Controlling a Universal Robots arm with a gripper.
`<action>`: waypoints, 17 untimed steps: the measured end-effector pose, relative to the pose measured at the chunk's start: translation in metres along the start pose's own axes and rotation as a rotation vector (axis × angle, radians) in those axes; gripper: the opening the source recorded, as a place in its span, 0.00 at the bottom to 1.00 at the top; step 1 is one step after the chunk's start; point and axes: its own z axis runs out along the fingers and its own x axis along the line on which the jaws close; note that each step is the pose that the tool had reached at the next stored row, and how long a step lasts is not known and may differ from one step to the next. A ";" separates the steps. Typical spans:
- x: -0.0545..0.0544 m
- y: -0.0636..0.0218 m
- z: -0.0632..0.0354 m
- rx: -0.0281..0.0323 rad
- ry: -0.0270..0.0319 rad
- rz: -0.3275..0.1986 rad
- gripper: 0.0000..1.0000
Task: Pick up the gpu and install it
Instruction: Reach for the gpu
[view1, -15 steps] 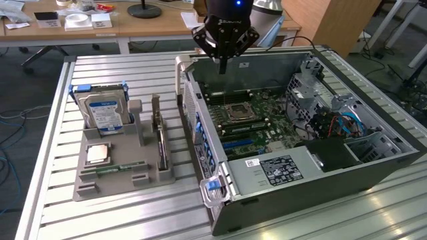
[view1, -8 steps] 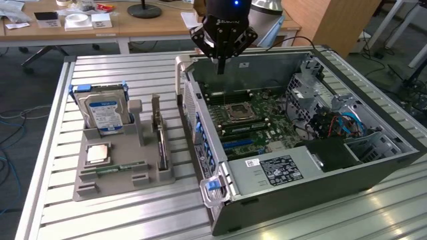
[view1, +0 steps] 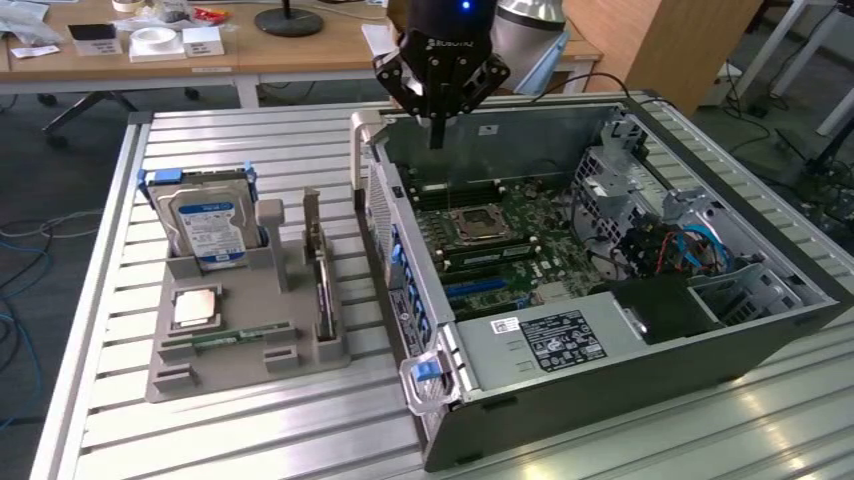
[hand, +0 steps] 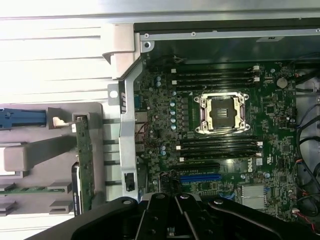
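The gpu (view1: 318, 262) stands on its long edge in a slot of the grey holder (view1: 247, 372), at the exterior view's left of the open computer case (view1: 601, 345). In the wrist view the gpu (hand: 84, 165) shows edge-on as a thin green card. My gripper (view1: 437, 128) hangs shut and empty over the far end of the case, above the motherboard (view1: 501, 235) and well apart from the gpu. Its dark fingers (hand: 160, 220) point down at the board near the memory slots.
The holder also carries an upright silver hard drive (view1: 207, 218), a processor chip (view1: 196, 307) and a narrow green memory stick (view1: 227, 337). The case's metal wall (view1: 400, 270) stands between holder and motherboard. Cables and drive cages (view1: 667, 240) crowd the case's far side.
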 end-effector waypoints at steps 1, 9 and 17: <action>0.001 0.0000 0.0000 0.0000 -0.0001 0.000 0.11; 0.004 -0.0003 -0.0001 0.0000 -0.0001 0.000 0.11; 0.008 -0.0006 -0.0002 0.0000 -0.0001 0.000 0.11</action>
